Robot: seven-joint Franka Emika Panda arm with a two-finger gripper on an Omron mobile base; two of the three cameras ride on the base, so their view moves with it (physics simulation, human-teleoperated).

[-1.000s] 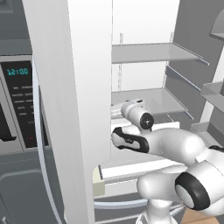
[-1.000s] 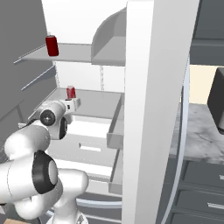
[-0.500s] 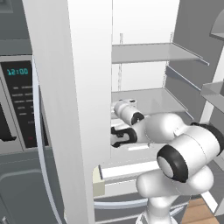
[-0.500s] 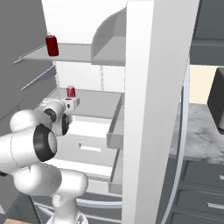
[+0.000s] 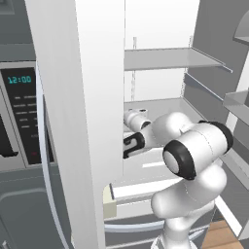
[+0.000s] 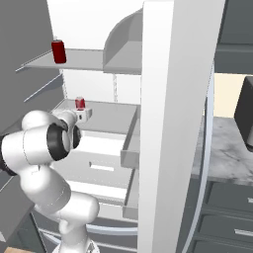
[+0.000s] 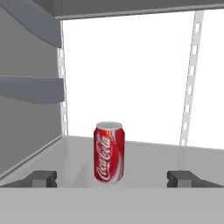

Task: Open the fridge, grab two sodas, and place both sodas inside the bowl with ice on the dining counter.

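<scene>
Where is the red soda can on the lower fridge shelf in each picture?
Left base view: no can to point at.
Right base view: soda can upper left, just beyond the arm's hand.
Hand view: centre, upright, ahead of the open gripper.
Shared landmark: the lower fridge shelf it stands on.

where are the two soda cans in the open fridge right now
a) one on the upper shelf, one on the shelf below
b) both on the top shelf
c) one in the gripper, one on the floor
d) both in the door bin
a: the right base view shows one soda can on the upper shelf and the other can standing on the shelf below.
</scene>
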